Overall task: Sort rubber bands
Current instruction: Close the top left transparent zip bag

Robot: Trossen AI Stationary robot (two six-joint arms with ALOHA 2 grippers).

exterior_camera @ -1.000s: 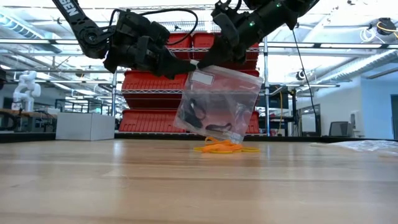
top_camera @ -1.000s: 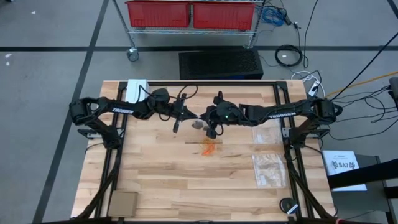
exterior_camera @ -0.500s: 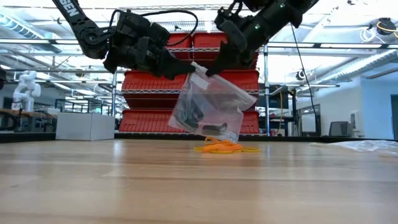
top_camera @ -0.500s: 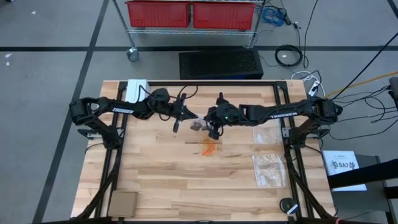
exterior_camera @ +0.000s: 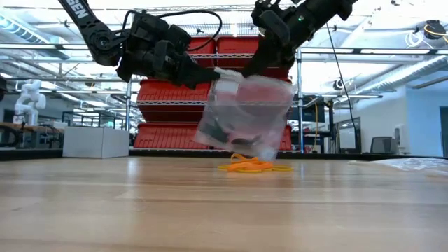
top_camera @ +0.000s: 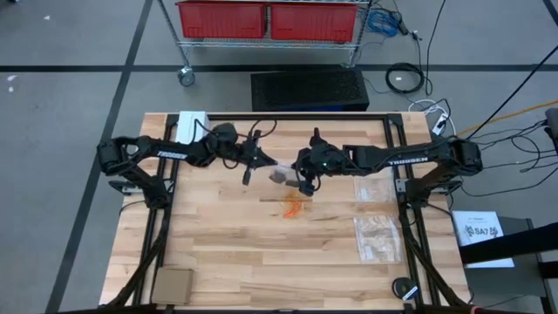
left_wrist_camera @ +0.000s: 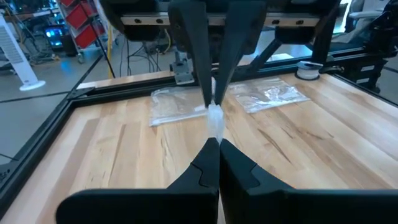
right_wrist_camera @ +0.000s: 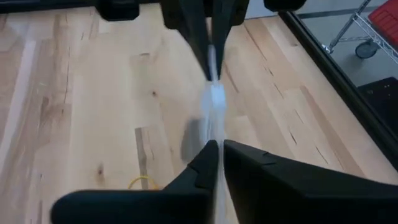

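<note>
1. Clear plastic bag (exterior_camera: 241, 112) hanging in the air between two claws, above the middle of the counter (top_camera: 218, 253); dark rubber bands (exterior_camera: 227, 129) dimly visible inside, low in the bag.
2. Left claw (exterior_camera: 210, 73) pinched shut on one top corner of the bag, reaching in from the left side.
3. Right claw (exterior_camera: 246, 70) closed down on the bag's top edge just beside it, coming from the right; fingertips of both a few centimetres apart, as both wrist views confirm.
4. Orange rubber bands (exterior_camera: 250, 166) heaped on the counter directly below the bag, touching wood, apart from the plastic; equally near either arm, a short drop beneath both claws.
5. Bag hanging roughly upright, long axis top to bottom, mouth up at the claws.
6. Two more bags (top_camera: 377, 214) flat on the counter toward the right arm's side, well apart from the heap.
7. Likely obstacle: the hanging bag itself, screening the orange heap from a straight descent.
</note>
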